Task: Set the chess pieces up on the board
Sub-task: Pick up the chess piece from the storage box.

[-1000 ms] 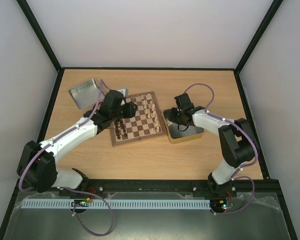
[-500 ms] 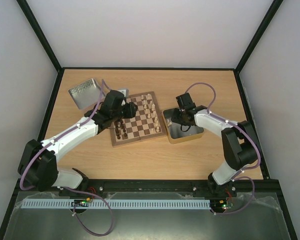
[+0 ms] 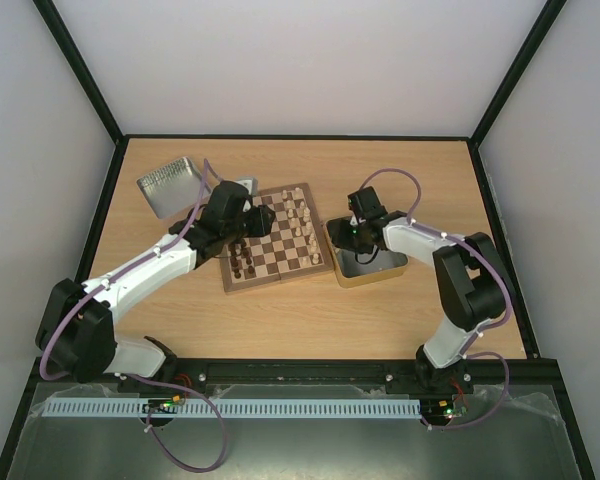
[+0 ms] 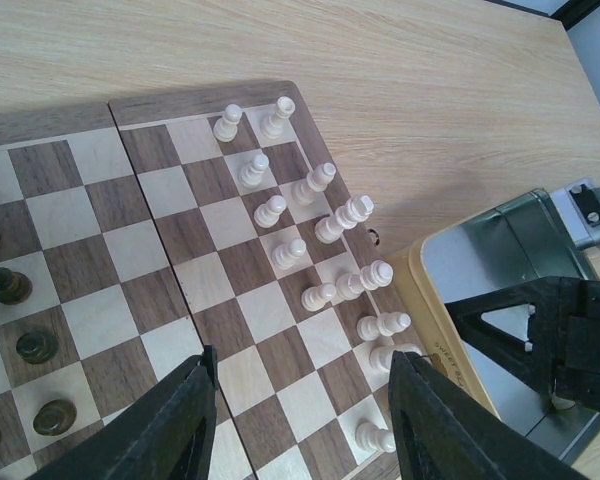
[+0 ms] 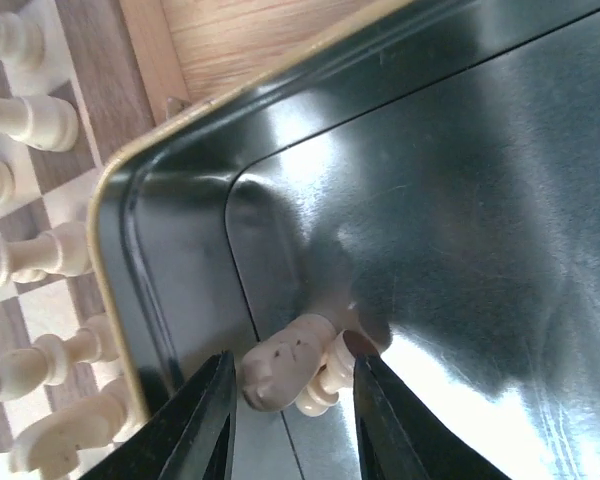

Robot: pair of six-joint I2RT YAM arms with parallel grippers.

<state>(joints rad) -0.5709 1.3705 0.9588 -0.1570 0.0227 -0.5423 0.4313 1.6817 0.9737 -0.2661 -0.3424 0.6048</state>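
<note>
Right hand (image 3: 351, 236) shifted over one cream piece (image 5: 283, 368).

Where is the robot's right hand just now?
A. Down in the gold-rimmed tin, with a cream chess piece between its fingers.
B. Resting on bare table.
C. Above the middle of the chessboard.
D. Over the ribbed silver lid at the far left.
A: the right wrist view shows the right hand with its fingers on either side of a cream piece lying on the shiny floor of the tin.
</note>
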